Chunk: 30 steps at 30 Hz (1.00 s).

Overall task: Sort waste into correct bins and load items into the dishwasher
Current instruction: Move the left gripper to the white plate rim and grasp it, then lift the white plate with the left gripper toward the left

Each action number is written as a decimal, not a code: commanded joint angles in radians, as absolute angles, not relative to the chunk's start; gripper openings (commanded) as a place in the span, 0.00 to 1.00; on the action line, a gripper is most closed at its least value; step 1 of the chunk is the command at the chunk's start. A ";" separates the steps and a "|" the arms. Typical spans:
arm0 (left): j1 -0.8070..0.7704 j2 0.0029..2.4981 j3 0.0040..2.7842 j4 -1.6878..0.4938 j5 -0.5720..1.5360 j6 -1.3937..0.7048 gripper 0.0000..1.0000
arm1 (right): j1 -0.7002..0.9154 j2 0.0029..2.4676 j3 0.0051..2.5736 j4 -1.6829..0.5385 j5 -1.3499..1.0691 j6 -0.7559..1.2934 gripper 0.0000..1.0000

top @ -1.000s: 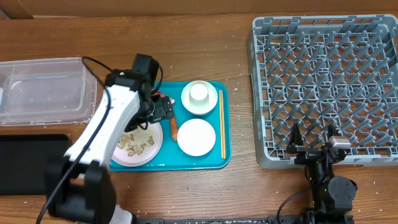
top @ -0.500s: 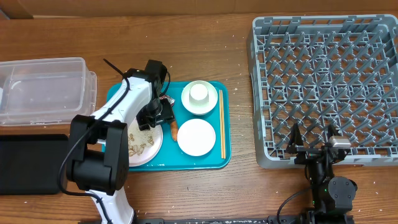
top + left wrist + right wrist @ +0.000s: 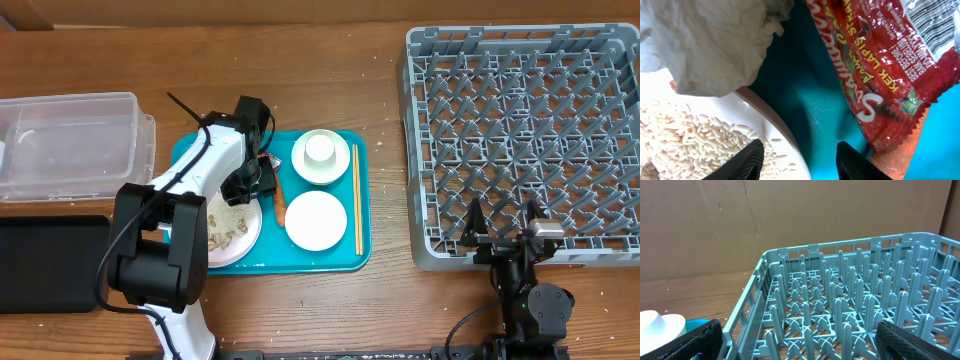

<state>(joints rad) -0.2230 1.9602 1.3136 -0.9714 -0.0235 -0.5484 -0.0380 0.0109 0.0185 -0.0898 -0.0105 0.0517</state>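
Observation:
My left gripper (image 3: 262, 178) is low over the teal tray (image 3: 300, 258). Its jaws stand apart in the left wrist view (image 3: 800, 165): one finger over the rice-strewn rim of the white plate (image 3: 765, 115), the other by the orange stick (image 3: 900, 160). Nothing is clamped. Crumpled white tissue (image 3: 715, 45) and the red snack wrapper (image 3: 890, 65) lie just ahead. Food scraps (image 3: 228, 235) cover the plate (image 3: 250, 240). A cup (image 3: 319, 150) sits in one bowl (image 3: 320, 170); another bowl (image 3: 316, 220) and chopsticks (image 3: 357, 200) lie alongside. My right gripper (image 3: 505, 235) hangs open at the near edge of the grey dish rack (image 3: 520, 130).
A clear plastic tub (image 3: 70, 145) stands at the far left with a flat black tray (image 3: 50, 265) in front of it. The rack's upright pegs (image 3: 840, 305) fill the right wrist view, with a white bowl edge (image 3: 660, 325) at its left.
The left arm dropped and swung in over the plate's right edge, and its jaws have narrowed. The right arm has stayed still.

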 commanded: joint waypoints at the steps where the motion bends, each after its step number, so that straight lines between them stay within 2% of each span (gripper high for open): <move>1: -0.236 1.975 1.291 -0.968 -0.034 -0.554 0.49 | -0.041 0.003 0.008 -0.084 -0.001 0.048 1.00; 3: -0.237 1.975 1.277 -0.963 -0.038 -0.554 0.48 | -0.041 0.003 0.008 -0.084 -0.001 0.048 1.00; 5: -0.237 1.975 1.275 -0.958 -0.052 -0.554 0.42 | -0.041 0.003 0.008 -0.084 -0.001 0.048 1.00; 9: -0.237 1.975 1.274 -0.960 -0.052 -0.554 0.41 | -0.041 0.003 0.008 -0.084 -0.001 0.048 1.00; 11: -0.237 1.975 1.274 -0.959 -0.051 -0.554 0.27 | -0.041 0.003 0.008 -0.084 -0.001 0.048 1.00; 17: -0.237 1.975 1.274 -0.965 -0.052 -0.554 0.16 | -0.041 0.003 0.008 -0.084 -0.001 0.048 1.00; 20: -0.237 1.975 1.274 -0.968 -0.052 -0.554 0.07 | -0.041 0.003 0.008 -0.084 -0.001 0.048 1.00; 30: -0.237 1.974 1.345 -1.087 -0.062 -0.553 0.04 | -0.041 0.003 0.008 -0.083 -0.001 0.048 1.00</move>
<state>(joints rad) -0.2363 1.9602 1.2926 -1.0416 -0.0422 -0.5591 -0.0380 0.0109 0.0185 -0.0906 -0.0101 0.0513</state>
